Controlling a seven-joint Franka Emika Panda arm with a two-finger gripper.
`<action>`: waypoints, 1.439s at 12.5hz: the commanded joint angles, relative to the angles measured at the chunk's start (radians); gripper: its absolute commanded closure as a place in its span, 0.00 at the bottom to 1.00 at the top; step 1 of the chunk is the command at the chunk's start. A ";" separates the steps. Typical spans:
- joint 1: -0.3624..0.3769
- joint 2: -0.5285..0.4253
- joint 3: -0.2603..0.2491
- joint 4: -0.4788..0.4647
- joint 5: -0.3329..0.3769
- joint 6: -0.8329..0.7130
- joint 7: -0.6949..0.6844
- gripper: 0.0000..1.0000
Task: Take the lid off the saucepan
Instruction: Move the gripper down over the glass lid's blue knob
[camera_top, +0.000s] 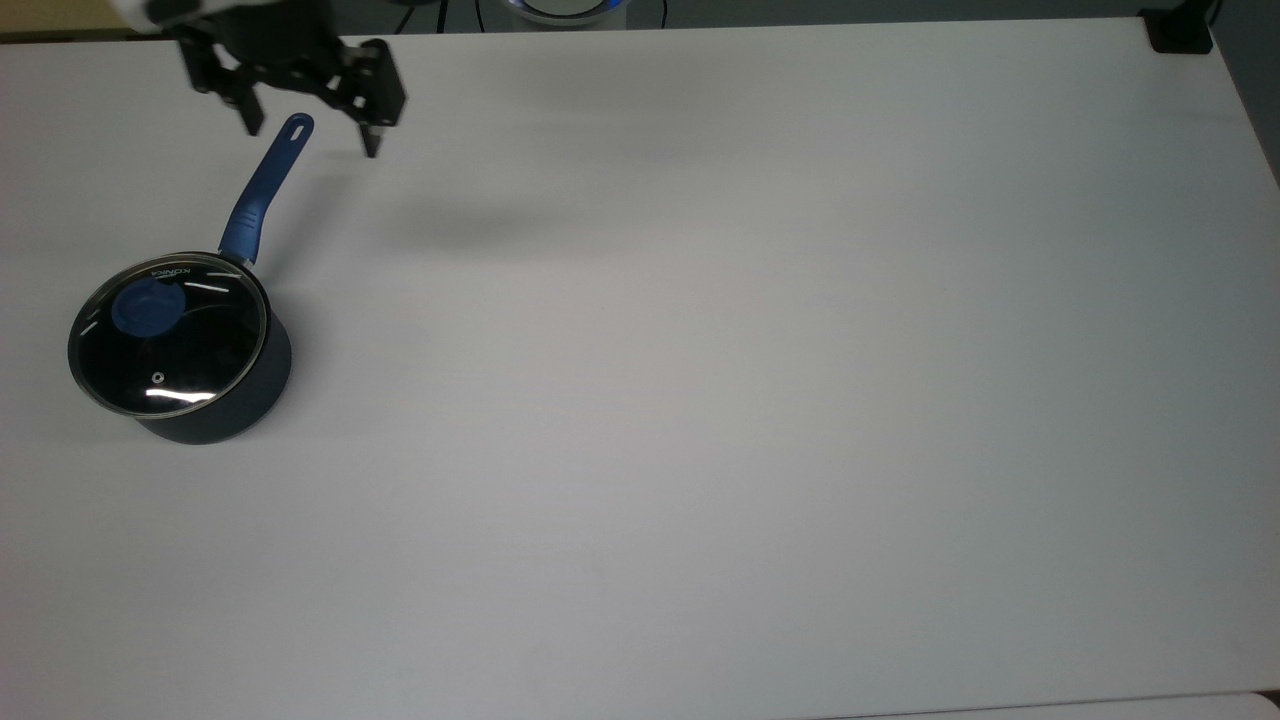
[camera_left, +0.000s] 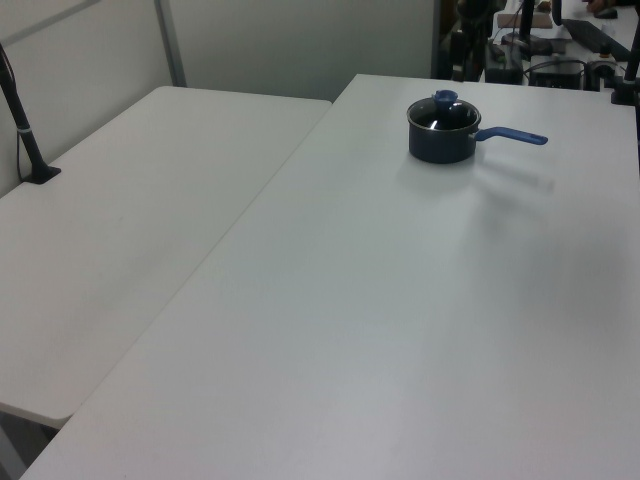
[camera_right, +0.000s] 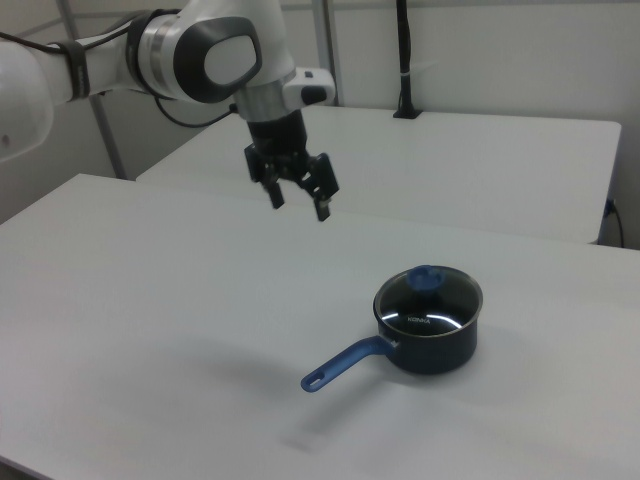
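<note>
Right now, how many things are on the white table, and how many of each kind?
Saucepan: 1, dark navy with a long blue handle.
Lid: 1, clear glass with a blue knob, sitting on the saucepan.
Total: 2 things on the table.
The robot's gripper hangs above the end of the handle with its fingers open; it is not on the table.
</note>
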 joint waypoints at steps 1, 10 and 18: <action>-0.040 0.004 -0.006 0.015 0.021 0.090 0.012 0.00; -0.184 0.188 -0.007 0.018 0.008 0.383 0.011 0.00; -0.191 0.276 -0.037 0.017 0.022 0.489 -0.046 0.00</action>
